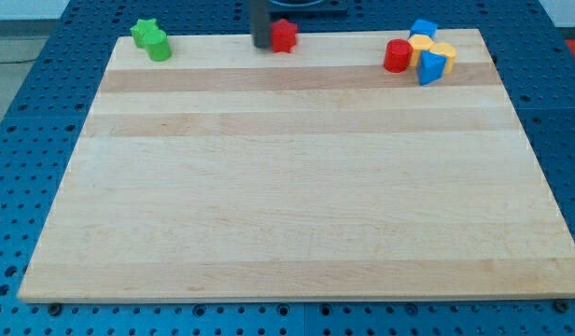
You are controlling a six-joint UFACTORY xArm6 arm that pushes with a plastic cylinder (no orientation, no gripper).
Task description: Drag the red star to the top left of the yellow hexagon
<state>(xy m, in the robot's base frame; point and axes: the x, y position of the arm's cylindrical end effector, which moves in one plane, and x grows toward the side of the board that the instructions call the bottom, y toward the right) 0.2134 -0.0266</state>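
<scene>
The red star sits at the board's top edge, a little left of centre. My tip stands right against the star's left side; the dark rod rises out of the view's top. The yellow hexagon lies in a tight cluster at the view's top right, far to the right of the star. A second yellow block sits just right of it.
Around the hexagon are a red cylinder on its left, a blue block above and a blue block below right. A green star and a green cylinder sit at the top left. The wooden board lies on a blue pegboard.
</scene>
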